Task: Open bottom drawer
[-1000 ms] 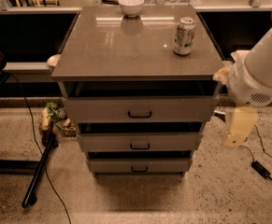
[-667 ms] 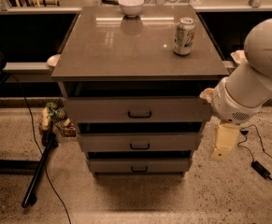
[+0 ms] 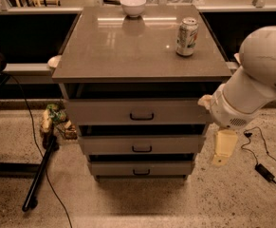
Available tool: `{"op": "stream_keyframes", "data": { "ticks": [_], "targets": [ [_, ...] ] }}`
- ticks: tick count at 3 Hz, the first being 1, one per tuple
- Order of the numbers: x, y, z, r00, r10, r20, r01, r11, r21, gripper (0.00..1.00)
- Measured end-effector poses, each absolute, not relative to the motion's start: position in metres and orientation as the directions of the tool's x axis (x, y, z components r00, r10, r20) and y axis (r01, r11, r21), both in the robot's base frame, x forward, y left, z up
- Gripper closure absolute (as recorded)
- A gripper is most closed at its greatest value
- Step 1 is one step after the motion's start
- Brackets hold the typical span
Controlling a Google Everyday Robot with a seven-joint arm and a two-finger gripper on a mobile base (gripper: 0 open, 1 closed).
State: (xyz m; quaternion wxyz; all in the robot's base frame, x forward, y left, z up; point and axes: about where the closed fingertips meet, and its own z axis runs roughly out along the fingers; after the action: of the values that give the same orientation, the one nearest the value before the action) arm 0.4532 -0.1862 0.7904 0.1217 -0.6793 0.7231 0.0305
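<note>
Speckled floor (image 3: pixel 175 208) spread under a grey cabinet (image 3: pixel 128 51) with three drawers, a can (image 3: pixel 187 30) and a bowl (image 3: pixel 133 5) on its top. Over the last second the arm (image 3: pixel 256 80) had swung lower and closer to the cabinet, carrying the gripper (image 3: pixel 223 148) down from beside the top drawer (image 3: pixel 104 112) to about the level of the middle drawer (image 3: pixel 175 145), just off the cabinet's right edge. That read as an approach under way and not a pull: nothing on the cabinet had shifted. The bottom drawer (image 3: pixel 114 167) sat closed at the foot of the stack, its front set back a little behind the one above. The gripper hung pointing downward, touching nothing, and it was fully open. From it the drawer's small dark handle (image 3: pixel 141 172) lay at about 8 o'clock, well apart, toward the middle of the cabinet front. The gripper probably had to drop a little more and travel left across the front before it could hook that handle, so the task looked barely begun.
</note>
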Motion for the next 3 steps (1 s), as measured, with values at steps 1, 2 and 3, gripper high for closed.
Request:
{"op": "stream_keyframes", "data": {
  "ticks": [1, 2, 3],
  "targets": [
    [0.454, -0.170, 0.733, 0.040, -0.973, -0.225, -0.996, -0.022, -0.083, 0.00],
    [0.453, -0.151, 0.665, 0.126, -0.965, -0.228, -0.991, -0.112, -0.071, 0.00],
    [0.453, -0.132, 0.606, 0.167, -0.949, -0.266, -0.986, -0.159, -0.054, 0.00]
  ]
}}
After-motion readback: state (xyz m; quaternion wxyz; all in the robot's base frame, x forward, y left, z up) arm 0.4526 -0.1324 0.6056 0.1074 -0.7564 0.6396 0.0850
